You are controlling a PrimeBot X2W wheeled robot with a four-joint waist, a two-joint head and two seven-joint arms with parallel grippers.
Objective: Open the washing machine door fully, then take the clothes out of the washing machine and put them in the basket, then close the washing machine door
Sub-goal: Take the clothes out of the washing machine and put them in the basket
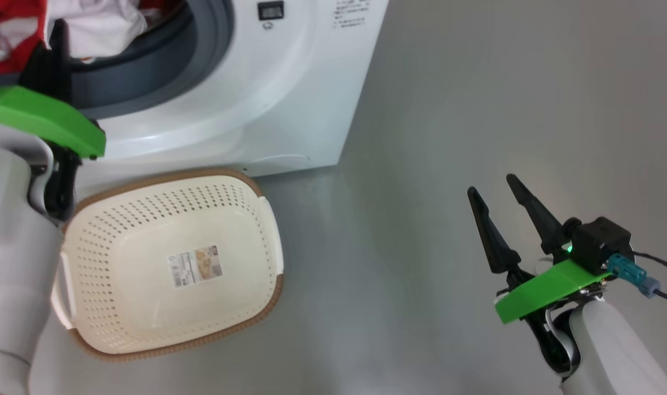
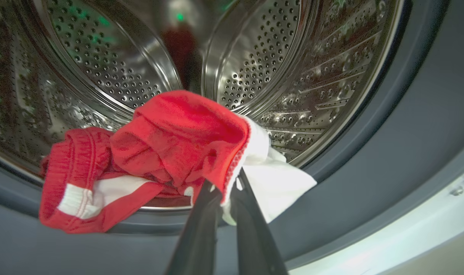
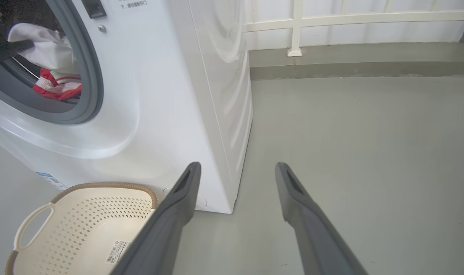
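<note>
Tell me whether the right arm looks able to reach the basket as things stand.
Probably yes. The right claw hangs open over the floor right of the basket, with nothing standing between them; the basket lies empty before the washing machine.

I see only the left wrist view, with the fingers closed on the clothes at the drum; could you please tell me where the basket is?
Observer: The basket stands on the floor, close in front of the machine.
Operator: Thank you. Is it empty?
Observer: Yes, apart from a paper label on its bottom.
Operator: And the other arm?
Observer: The right gripper is open, holding nothing, over the floor to the machine's right.
</note>
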